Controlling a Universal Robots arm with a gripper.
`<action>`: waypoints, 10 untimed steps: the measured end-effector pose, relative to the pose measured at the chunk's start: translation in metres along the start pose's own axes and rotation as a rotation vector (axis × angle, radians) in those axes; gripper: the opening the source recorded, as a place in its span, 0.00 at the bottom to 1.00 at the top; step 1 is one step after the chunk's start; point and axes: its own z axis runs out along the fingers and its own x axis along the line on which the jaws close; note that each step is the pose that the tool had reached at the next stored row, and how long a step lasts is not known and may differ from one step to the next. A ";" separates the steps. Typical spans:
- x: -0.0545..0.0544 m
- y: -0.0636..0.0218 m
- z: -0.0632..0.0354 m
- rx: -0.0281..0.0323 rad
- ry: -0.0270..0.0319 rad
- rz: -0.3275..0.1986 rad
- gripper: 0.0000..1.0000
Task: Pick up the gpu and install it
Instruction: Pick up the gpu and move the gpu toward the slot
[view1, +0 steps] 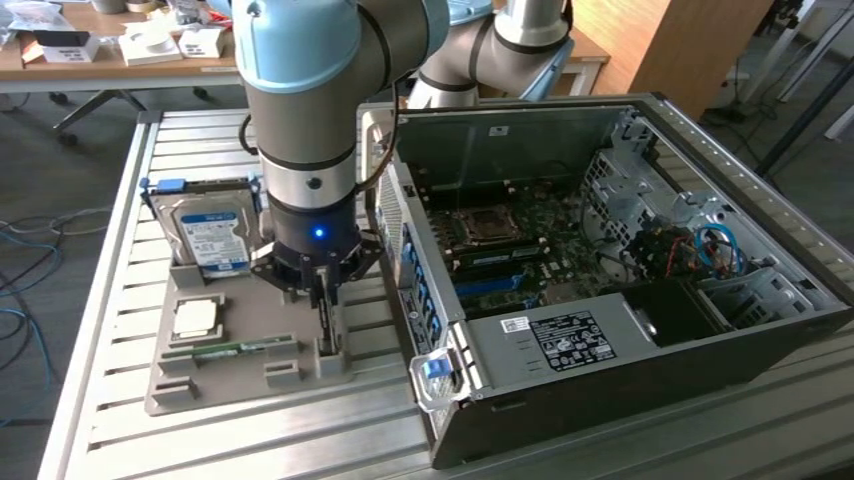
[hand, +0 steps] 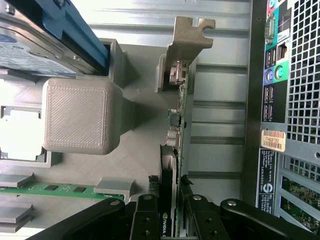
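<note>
AT THE BENCH: The gpu (view1: 327, 335) is seen standing on edge in a slot at the exterior view's right edge of a grey printed tray (view1: 227, 385), on the side nearest the opened computer case (view1: 641, 400). The arm's gripper (view1: 324, 310) is lowered straight over it. In the wrist view the card (hand: 178, 150) is shown edge-on, its metal bracket (hand: 187, 35) at the far end, and the gripper (hand: 170, 200) is closed on it, one black finger (hand: 149, 210) pressed against the cooler face and the other against the board side.

The pick-up step is judged to be in hand: the card has been grasped but is seated in its holder, and nothing has been installed in the case, where the motherboard (view1: 521, 240) lies exposed.

On the same tray, to the exterior view's left of the card, a silver hard drive (view1: 211, 235) is propped upright at the far end, a processor (view1: 196, 318) is laid flat at mid-tray and a narrow memory stick (view1: 240, 349) is laid nearer the camera. All are left untouched. The tray and case are set side by side on a slatted metal table (view1: 134, 440).

A lift from here would, by the look of it, call for a straight upward pull, so that the card is not jammed in the slot walls, and for care over the case wall just beside it.
</note>
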 end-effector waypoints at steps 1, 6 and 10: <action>0.000 0.0000 0.0000 0.0000 0.0000 0.000 0.26; 0.000 0.0003 -0.0048 -0.0009 -0.0008 0.000 0.26; 0.000 0.0006 -0.0162 -0.0003 -0.0001 0.000 0.26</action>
